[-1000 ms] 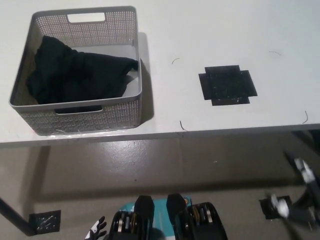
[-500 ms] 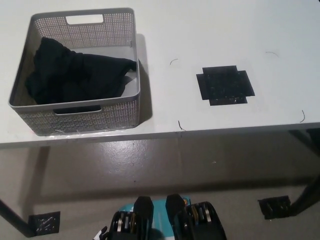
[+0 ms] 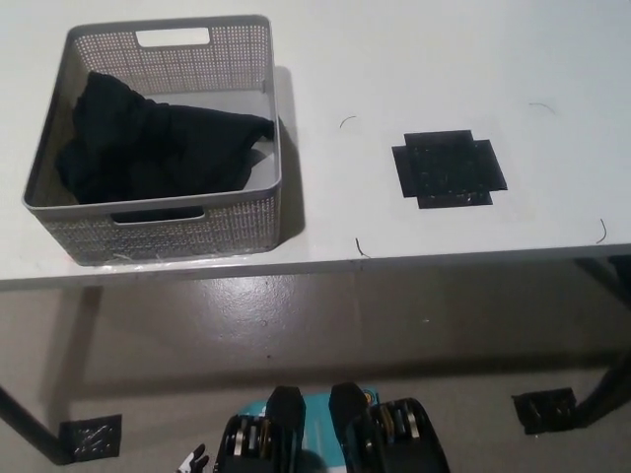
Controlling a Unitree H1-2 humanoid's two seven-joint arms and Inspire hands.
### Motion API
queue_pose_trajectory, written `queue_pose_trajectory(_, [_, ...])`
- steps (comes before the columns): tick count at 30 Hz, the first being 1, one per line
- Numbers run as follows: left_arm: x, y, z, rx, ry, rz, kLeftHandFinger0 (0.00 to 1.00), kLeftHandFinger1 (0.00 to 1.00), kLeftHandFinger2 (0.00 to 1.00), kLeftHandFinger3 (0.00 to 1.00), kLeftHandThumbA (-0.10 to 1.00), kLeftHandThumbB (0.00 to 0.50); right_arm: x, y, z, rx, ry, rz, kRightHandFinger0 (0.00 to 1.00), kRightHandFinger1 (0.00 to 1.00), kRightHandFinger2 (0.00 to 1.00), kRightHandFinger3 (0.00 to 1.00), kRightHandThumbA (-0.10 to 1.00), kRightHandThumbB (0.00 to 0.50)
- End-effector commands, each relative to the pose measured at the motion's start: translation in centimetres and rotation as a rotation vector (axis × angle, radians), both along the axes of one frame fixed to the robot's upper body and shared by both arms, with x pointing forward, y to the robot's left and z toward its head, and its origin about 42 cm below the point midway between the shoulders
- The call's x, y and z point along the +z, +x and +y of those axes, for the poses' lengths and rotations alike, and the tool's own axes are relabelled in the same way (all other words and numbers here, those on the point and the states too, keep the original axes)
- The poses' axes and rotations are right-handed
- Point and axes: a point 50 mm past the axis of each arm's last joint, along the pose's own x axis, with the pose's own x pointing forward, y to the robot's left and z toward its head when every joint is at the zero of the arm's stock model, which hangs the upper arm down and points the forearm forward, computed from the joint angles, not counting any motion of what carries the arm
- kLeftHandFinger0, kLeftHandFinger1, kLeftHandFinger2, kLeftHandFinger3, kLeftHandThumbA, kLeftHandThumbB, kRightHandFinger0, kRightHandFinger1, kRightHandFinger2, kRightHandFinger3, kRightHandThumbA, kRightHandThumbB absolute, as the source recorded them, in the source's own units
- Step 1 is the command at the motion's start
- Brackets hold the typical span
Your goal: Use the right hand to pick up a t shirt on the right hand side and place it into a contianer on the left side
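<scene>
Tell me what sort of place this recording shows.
Probably a lab or test room set up for robot trials, not a home: a plain white table bearing a black tape mark, a grey basket holding a black shirt, and a bare concrete floor.

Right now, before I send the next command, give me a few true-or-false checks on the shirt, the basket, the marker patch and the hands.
1. The black t-shirt lies inside the grey basket. True.
2. The basket stands on the table's right side. False: it stands on the left part of the white table.
3. The right hand is holding the shirt over the basket. False: the right hand is out of view and nothing touches the shirt.
4. The black cross-shaped patch has nothing lying on it. True.
5. The left hand rests on the basket's rim. False: only a bit of it shows at the bottom edge, below the table.
</scene>
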Motion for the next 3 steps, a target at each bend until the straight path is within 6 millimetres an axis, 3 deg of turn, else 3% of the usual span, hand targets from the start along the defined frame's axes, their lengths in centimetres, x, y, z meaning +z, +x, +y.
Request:
queue_pose_trajectory(1, [1.63, 1.34, 0.38, 0.061, -0.066, -0.133, 1.00, 1.00, 1.00, 1.00, 1.00, 0.201, 2.30, 1.55, -0.04, 0.008, -0.041, -0.287, 1.00, 1.00, 1.00, 1.00, 1.00, 0.118])
queue_pose_trajectory(3, [1.79, 1.82, 0.42, 0.058, -0.060, -0.143, 1.00, 1.00, 1.00, 1.00, 1.00, 0.214, 2.23, 2.11, -0.29, 0.003, -0.049, -0.293, 1.00, 1.00, 1.00, 1.00, 1.00, 0.131])
